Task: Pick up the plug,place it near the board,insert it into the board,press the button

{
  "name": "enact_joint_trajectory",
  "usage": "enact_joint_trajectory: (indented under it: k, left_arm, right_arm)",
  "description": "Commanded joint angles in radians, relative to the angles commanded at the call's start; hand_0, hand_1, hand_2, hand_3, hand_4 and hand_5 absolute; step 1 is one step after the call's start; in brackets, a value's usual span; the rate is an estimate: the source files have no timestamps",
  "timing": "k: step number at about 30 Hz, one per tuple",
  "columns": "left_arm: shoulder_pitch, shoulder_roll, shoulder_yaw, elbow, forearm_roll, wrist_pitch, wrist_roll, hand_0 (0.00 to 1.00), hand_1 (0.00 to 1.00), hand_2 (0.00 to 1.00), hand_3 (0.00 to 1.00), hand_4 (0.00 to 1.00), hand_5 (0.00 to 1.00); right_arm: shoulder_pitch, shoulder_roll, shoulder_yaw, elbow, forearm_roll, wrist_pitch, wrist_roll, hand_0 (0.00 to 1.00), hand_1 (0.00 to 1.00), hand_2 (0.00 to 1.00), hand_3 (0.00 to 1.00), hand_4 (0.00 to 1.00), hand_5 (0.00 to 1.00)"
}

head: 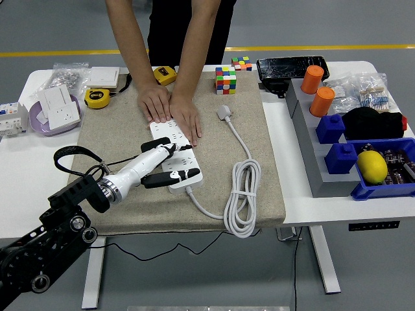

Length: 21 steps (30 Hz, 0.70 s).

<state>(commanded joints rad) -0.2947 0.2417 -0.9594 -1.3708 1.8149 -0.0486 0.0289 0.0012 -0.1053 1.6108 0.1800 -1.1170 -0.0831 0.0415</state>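
The left hand (pixel 167 165) moves with fingers spread over the board (pixel 176 153), holding nothing, while a person's hands (pixel 170 109) pin its far end. The plug (pixel 224 111) lies right of it on the mat (pixel 259 168), probably light and rigid, best pinched by its body; its stiff cord (pixel 241 194) may drag.

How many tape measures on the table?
2, both yellow and black. One tape measure lies at the mat's far-left corner, beside the wall sockets. The other sits at the far edge behind the person's arms; more could be hidden there.
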Motion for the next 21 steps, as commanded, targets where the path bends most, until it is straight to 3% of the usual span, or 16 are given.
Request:
enact_joint_trajectory:
  k: [4,8,9,12,14,15,18,20,21]
  left_arm:
    - [0.003,-0.002,-0.009,-0.023,0.004,0.025,-0.022,0.998,0.998,0.94,0.92,0.998,0.998]
    - [0.011,-0.003,-0.015,-0.083,0.019,0.054,-0.026,0.998,0.998,0.94,0.92,0.998,0.998]
    - [0.011,-0.003,-0.016,-0.1,0.036,0.058,-0.015,0.878,0.876,0.848,0.887,0.938,0.797]
    - [0.011,-0.003,-0.017,-0.146,0.11,0.05,0.031,0.878,0.876,0.848,0.887,0.938,0.797]
    - [0.01,-0.001,-0.016,-0.177,0.183,-0.003,0.092,0.878,0.876,0.848,0.887,0.938,0.797]
    - [0.009,0.0,-0.015,-0.188,0.214,-0.035,0.121,0.342,0.282,0.388,0.843,0.671,0.41]
    - [0.008,0.004,-0.014,-0.207,0.281,-0.118,0.183,0.342,0.282,0.388,0.843,0.671,0.41]
    - [0.006,0.006,-0.014,-0.214,0.303,-0.151,0.206,0.342,0.282,0.388,0.843,0.671,0.41]
    - [0.004,0.008,-0.013,-0.22,0.318,-0.176,0.224,0.201,0.07,0.175,0.751,0.534,0.243]
  right_arm:
    - [-0.001,0.0,0.0,0.0,-0.001,0.0,-0.001,0.934,0.883,0.831,0.81,0.998,0.998]
    - [-0.002,0.0,-0.001,0.0,-0.002,0.0,-0.002,0.934,0.883,0.831,0.81,0.998,0.998]
    - [-0.002,0.0,-0.001,0.0,-0.001,0.0,-0.002,0.934,0.883,0.832,0.81,0.998,0.998]
    - [-0.002,-0.001,-0.002,0.0,0.0,0.001,-0.002,0.934,0.883,0.832,0.81,0.998,0.998]
    - [-0.001,-0.001,-0.002,0.0,0.0,0.001,-0.002,0.934,0.883,0.832,0.81,0.998,0.998]
    - [-0.001,-0.001,-0.002,0.0,-0.001,0.001,-0.002,0.933,0.882,0.831,0.81,0.998,0.998]
    - [0.0,-0.002,-0.001,0.0,-0.001,0.001,-0.002,0.933,0.882,0.831,0.81,0.998,0.998]
    - [0.001,-0.002,-0.001,0.0,-0.002,0.001,-0.003,0.933,0.882,0.831,0.81,0.998,0.998]
    - [0.001,-0.001,0.0,0.0,-0.002,0.001,-0.003,0.932,0.881,0.831,0.81,0.998,0.998]
